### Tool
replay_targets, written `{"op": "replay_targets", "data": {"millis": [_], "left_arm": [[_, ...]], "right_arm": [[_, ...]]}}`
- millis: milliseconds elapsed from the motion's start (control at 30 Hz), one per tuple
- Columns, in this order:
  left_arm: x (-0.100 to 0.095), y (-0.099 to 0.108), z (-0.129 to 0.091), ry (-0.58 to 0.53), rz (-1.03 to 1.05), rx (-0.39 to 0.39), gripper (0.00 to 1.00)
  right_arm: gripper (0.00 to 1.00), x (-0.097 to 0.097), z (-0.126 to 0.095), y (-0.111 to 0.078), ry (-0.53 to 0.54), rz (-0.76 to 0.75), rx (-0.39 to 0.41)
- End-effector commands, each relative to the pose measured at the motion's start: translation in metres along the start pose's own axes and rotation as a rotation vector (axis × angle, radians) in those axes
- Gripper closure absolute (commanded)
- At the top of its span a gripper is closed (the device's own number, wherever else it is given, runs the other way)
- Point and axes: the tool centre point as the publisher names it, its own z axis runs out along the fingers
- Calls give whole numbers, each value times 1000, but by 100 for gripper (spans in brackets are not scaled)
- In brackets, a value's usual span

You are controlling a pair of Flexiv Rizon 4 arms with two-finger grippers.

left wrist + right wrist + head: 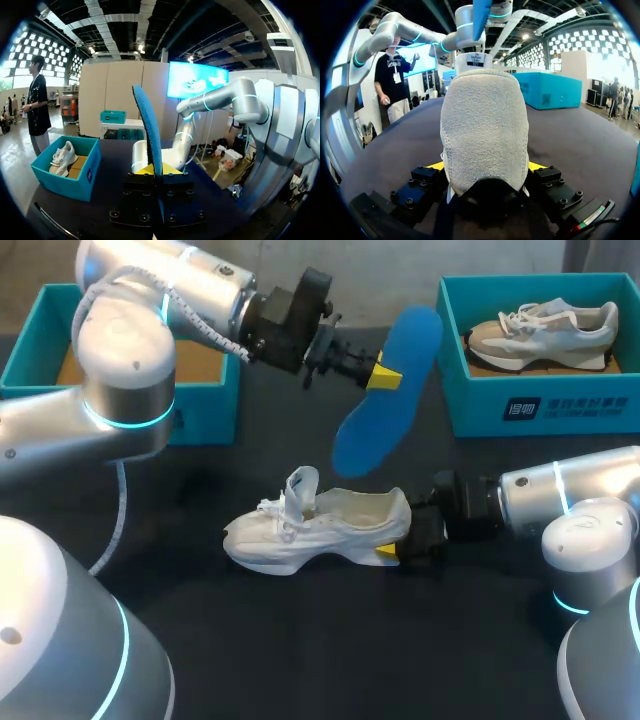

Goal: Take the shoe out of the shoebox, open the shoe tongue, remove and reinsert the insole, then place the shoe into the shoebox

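A white shoe [318, 530] lies on its sole on the dark table, toe to the left and tongue lifted. My right gripper [400, 532] is at its heel. In the right wrist view the heel [485, 115] fills the gap of the right gripper [485, 167], with a yellow tip pressed against each side. Above and behind the shoe, my left gripper [383, 373] is shut on a blue insole [375, 430], which hangs tilted in the air. In the left wrist view the insole [147, 125] stands on edge, clamped in the left gripper [156, 172].
A teal shoebox [560, 405] at the back right holds a grey and white shoe [545, 328]; this shoebox [80, 180] also shows in the left wrist view. Another teal box [200, 405] stands at the back left, partly behind my left arm.
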Motion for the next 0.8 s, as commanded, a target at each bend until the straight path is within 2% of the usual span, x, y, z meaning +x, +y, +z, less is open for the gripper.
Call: {"op": "replay_targets", "data": {"millis": [33,267,567,800], "left_arm": [[19,-3,-3,-113,-40,64,100],[29,-16,1,-159,-157,130,100],[43,-39,2,-139,-261,189,100],[53,-55,2,-113,-356,192,100]], "right_arm": [[100,-2,2,-2,0,1,5],[100,-2,2,-2,0,1,5],[100,-2,2,-2,0,1,5],[100,-2,2,-2,0,1,5]]}}
